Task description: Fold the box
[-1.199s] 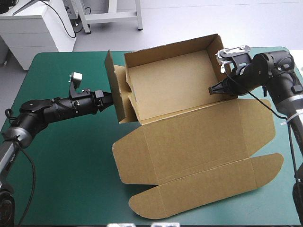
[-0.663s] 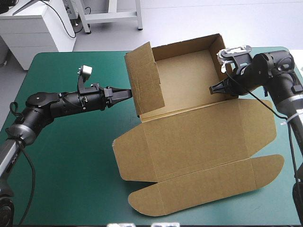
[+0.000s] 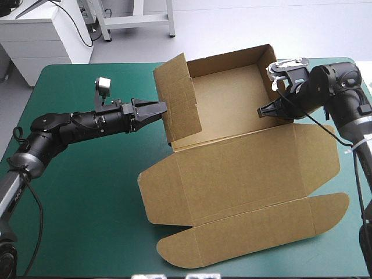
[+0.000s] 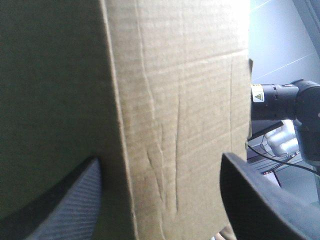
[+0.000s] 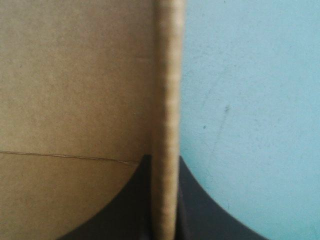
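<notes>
Nearest on the teal-green desk [image 3: 87, 221], the lid of the brown box [image 3: 244, 174] is seen lying flat, its rounded flaps spread toward the near edge. Beyond it the tray part stands with walls up at the far side. The left gripper [image 3: 158, 108] is held at the tray's inward-folded left flap, black fingers [image 4: 260, 200] spread apart, board just ahead of them. Farther right, the tray's right wall is pinched edge-on by the right gripper [image 3: 263, 111].
</notes>
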{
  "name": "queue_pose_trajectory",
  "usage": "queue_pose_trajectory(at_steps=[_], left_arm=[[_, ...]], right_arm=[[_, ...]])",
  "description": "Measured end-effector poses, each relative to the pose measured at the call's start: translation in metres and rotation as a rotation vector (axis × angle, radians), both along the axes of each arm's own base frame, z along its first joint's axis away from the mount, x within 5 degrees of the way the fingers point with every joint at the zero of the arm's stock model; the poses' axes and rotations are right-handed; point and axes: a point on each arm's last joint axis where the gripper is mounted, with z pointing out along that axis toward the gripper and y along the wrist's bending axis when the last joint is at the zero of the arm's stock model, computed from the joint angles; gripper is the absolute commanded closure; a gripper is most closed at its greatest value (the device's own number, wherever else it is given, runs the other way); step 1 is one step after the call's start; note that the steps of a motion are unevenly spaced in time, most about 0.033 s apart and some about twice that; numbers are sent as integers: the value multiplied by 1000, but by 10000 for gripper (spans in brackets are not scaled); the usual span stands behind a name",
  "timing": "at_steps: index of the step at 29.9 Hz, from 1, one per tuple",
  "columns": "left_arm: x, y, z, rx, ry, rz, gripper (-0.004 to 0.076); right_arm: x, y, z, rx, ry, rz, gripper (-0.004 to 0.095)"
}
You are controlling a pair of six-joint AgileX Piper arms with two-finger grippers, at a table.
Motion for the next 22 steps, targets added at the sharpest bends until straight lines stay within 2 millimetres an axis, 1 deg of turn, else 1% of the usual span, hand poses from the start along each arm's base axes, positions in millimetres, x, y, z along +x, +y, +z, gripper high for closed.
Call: queue_pose_trajectory(at_steps=[5, 9, 12, 15, 18, 22], left_arm=[[1, 0, 2, -19, 0, 7, 268], [3, 0, 1, 3, -39, 30, 269], [6, -1, 1, 8, -1, 85, 269], [7, -10, 2, 94, 43, 118, 269], [3, -28, 11, 215, 48, 116, 269], [-1, -45, 23, 300, 65, 171, 269]], right_arm=[[0, 0, 0, 0, 0, 0, 908], [0, 0, 0, 1, 1, -1, 908], [0, 0, 0, 1, 1, -1, 907], [1, 0, 0, 2, -1, 0, 907], [1, 0, 0, 1, -10, 0, 907], [2, -1, 0, -12, -16, -1, 907]])
